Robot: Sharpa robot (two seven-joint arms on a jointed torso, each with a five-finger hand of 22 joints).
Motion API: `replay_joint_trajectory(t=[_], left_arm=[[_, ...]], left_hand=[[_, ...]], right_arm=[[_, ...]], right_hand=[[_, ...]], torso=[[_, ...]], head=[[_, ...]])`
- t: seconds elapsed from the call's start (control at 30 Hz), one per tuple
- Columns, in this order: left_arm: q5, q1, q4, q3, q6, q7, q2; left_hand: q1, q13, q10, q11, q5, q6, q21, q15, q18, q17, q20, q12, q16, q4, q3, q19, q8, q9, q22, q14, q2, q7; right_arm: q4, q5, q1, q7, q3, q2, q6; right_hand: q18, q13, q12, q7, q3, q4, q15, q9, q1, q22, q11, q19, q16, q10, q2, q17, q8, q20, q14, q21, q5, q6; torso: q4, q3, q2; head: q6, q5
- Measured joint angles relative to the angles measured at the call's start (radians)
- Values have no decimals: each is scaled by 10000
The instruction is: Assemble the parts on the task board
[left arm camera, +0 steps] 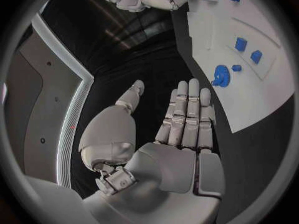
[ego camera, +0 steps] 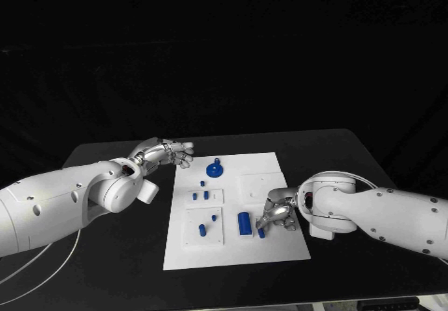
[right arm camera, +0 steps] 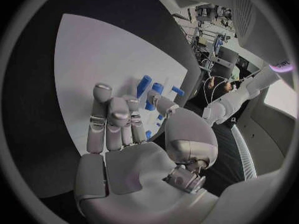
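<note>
The right hand [ego camera: 277, 212] hangs low over the right side of the task board [ego camera: 270, 249], toward its near half. Its fingers [right arm camera: 106, 119] are bent inward and lie close together, the thumb set a little apart beside them. From the right wrist view a blue cylinder [right arm camera: 144, 86] shows just past the fingertips, with more blue pieces close behind the thumb. Whether the hand pinches any of them cannot be told; in the head view the hand covers that spot, and a small blue part [ego camera: 261, 232] lies right at its fingertips.

Just beside the right hand, toward the middle of the board, the blue cylinder [ego camera: 245, 223] stands out against the white. Further toward the board's left edge lie two small parts [ego camera: 204, 229] on a raised square panel, and above them two more small pieces [ego camera: 200, 194] on another panel, with a third just beyond it. A round blue disc with a stub [ego camera: 215, 170] lies near the board's far edge.

The left hand [ego camera: 164, 154] hovers off the board's far left corner, above the black table [ego camera: 112, 259]. Its fingers [left arm camera: 187, 119] are straight, side by side, the thumb spread wide, and it holds nothing.
</note>
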Motion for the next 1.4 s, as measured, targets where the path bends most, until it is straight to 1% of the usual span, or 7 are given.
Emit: replay_joint_trajectory(t=[0.13,0.2,0.47,0.67,0.87,1.2,1.4], left_arm=[[0,0,0,0,1,-2,-5],[0,0,0,-1,1,-4,-6],[0,0,-3,-2,2,-10,-14],[0,0,-5,-2,2,-13,-14],[0,0,-8,-2,2,-15,-16],[-2,0,-14,-2,5,-17,-15],[-2,0,-15,-3,9,-19,-16]], left_hand=[[0,0,0,0,0,0,0,0,-1,-1,0,0,0,0,0,0,0,0,9,0,0,0],[0,0,0,0,0,0,0,0,0,8,0,0,0,0,0,0,0,0,9,0,0,0],[0,-8,0,0,0,0,0,0,0,9,0,0,0,0,0,0,0,0,8,0,0,0],[0,-8,0,0,0,0,0,0,0,11,0,0,0,0,0,0,0,1,9,0,0,0],[0,-8,0,0,0,0,0,0,0,19,0,0,0,0,0,0,0,1,16,0,0,0],[0,-7,0,0,0,0,0,0,0,28,0,0,0,0,0,0,0,-8,15,0,0,0],[0,-7,0,0,0,0,0,0,0,28,0,0,0,0,0,0,0,-7,24,0,0,0]], right_arm=[[17,-11,0,40,0,-59,6],[26,-16,0,86,0,-107,35],[115,-12,-1,274,1,-319,286],[120,-9,-1,316,1,-394,492],[108,-10,-2,322,1,-394,696],[35,-91,-2,322,-1,-327,854],[2,-161,-3,321,-1,-240,778]], right_hand=[[-2,12,0,0,-69,152,0,-33,-164,0,0,0,0,0,-167,0,0,0,0,0,-77,-1],[-3,14,-1,-1,-184,201,0,-48,-259,0,0,-1,0,0,-402,0,0,1,-1,0,-117,-1],[-14,57,-40,-3,-1238,-356,-19,-70,-542,0,1,-130,1,-1,-704,9,0,-56,-20,0,-193,-3],[-66,67,-45,-18,-1476,-600,-41,-70,-462,0,1,-151,1,-2,-783,9,0,-75,-43,0,-240,-19],[-72,76,-46,-19,-1447,-795,-53,-70,-310,0,2,-152,2,-2,-737,8,0,-75,-55,0,-240,-20],[-78,76,-66,-20,-1254,-987,-54,-70,86,0,2,-150,11,-2,-471,7,0,-73,-56,-39,-240,-21],[-81,75,-66,-37,-958,-824,-54,-70,216,0,3,-149,11,-3,-421,6,0,-72,-57,-39,-240,-37]], torso=[[0,0,0],[0,0,0],[-6,5,-1],[-12,10,-1],[-12,11,-1],[0,0,3],[1,-3,4]], head=[[0,3],[-1,3],[8,16],[8,18],[-1,7],[-23,-14],[-26,-17]])
